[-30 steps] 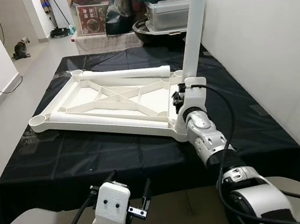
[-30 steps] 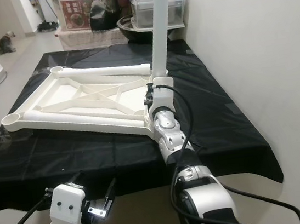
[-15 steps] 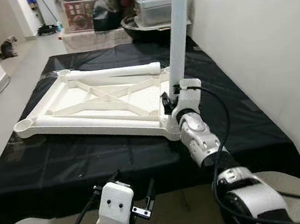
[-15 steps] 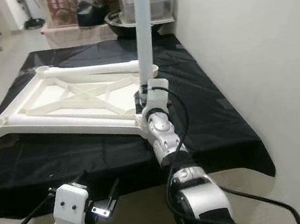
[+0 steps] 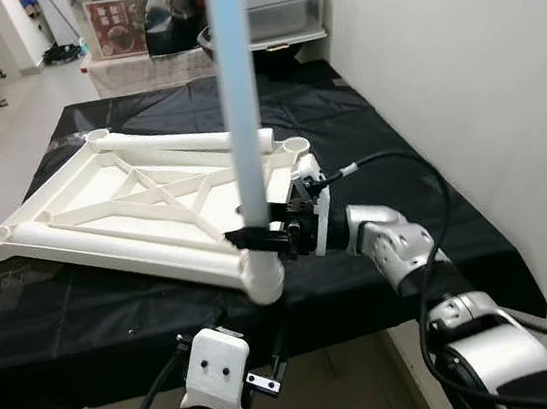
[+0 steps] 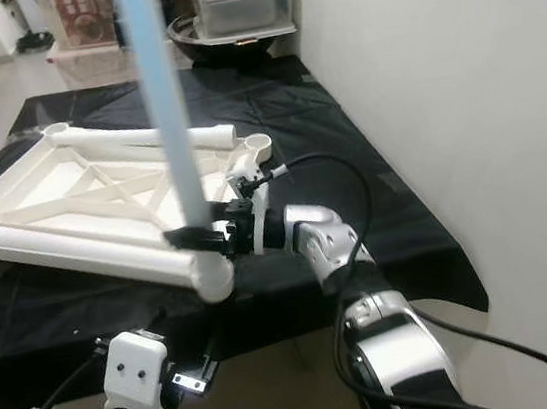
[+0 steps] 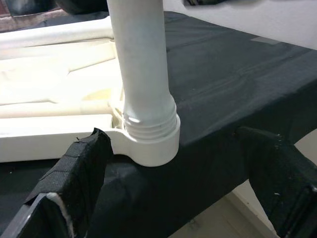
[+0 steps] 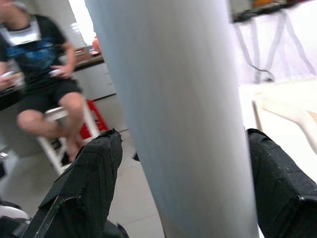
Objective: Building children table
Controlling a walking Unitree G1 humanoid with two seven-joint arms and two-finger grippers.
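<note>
I see my right gripper [image 5: 253, 235] open around the upright white leg [image 5: 240, 108] just above the table frame's [image 5: 113, 207] near corner socket, left gripper [image 5: 265, 367] spread below.

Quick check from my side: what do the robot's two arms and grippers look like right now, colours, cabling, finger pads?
Both arms are silver-white with rounded jointed segments and loose black cables looping alongside. The right gripper has a black mount at the wrist. The left gripper sits on a white boxy housing with two small dark holes and a metal bracket. Its fingers are long, black, with rough, frayed-looking padding.
</note>
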